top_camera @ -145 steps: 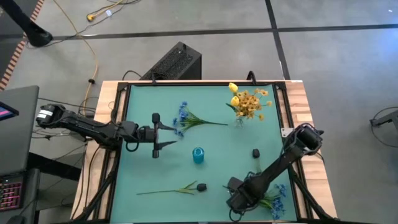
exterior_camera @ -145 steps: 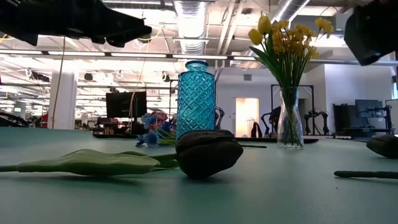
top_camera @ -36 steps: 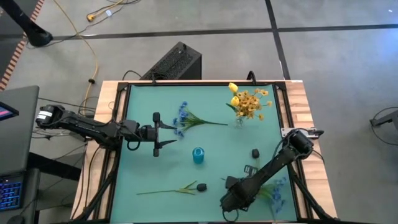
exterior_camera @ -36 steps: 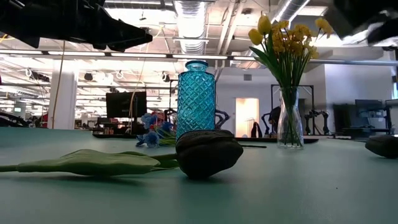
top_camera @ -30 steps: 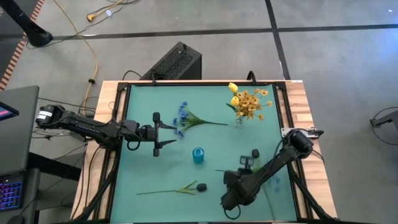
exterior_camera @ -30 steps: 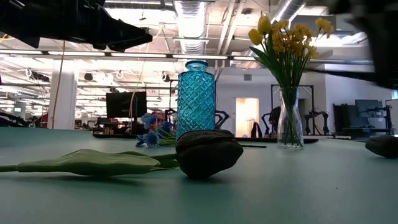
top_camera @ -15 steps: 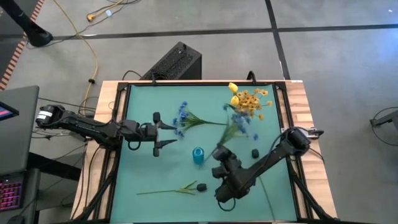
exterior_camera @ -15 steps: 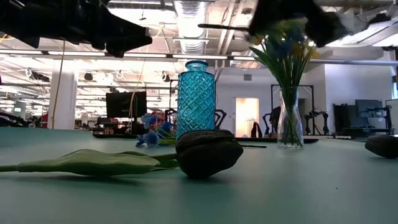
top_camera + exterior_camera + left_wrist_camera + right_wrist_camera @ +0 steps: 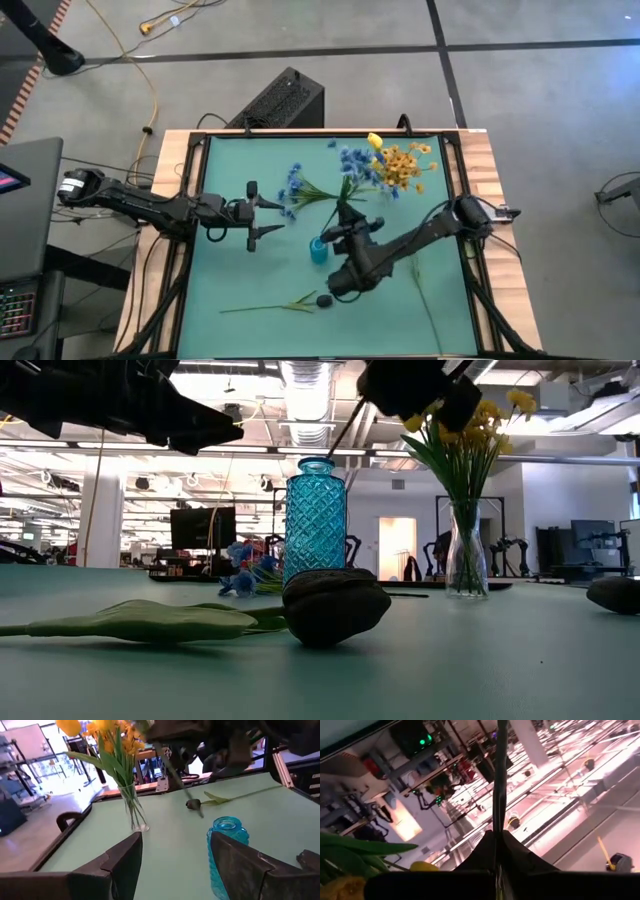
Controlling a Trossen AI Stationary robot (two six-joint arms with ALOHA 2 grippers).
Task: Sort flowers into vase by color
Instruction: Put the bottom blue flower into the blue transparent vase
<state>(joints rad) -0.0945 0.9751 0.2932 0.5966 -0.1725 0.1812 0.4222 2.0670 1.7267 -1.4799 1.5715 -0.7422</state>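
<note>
My right gripper is shut on a blue small-bloom spray, held in the air just beyond the blue glass vase at the table's middle. In the low view the bare stalk slants down to the blue vase's mouth; whether it is inside, I cannot tell. Yellow flowers stand in a clear vase at the far right. Another blue spray lies on the table. A dark bud with its stalk lies near the front. My left gripper waits open at the left. My right gripper pinches the spray's thin green stalk between its two shut fingers. The stalk runs on straight out from the fingertips. The spray is lifted clear of the table and tilted: its blooms point toward the far edge, its bare end down at the blue vase.
A second dark bud lies on the mat at the right. A thin stalk lies near the front right. The wooden table frame borders the green mat. Beyond the far edge stands a black box.
My right gripper has shut on the blue spray, has carried it from the table's near right up and toward the middle, and has turned. The spray has swung round, so its blooms now lie toward the far edge and its stalk slants down at the blue vase.
</note>
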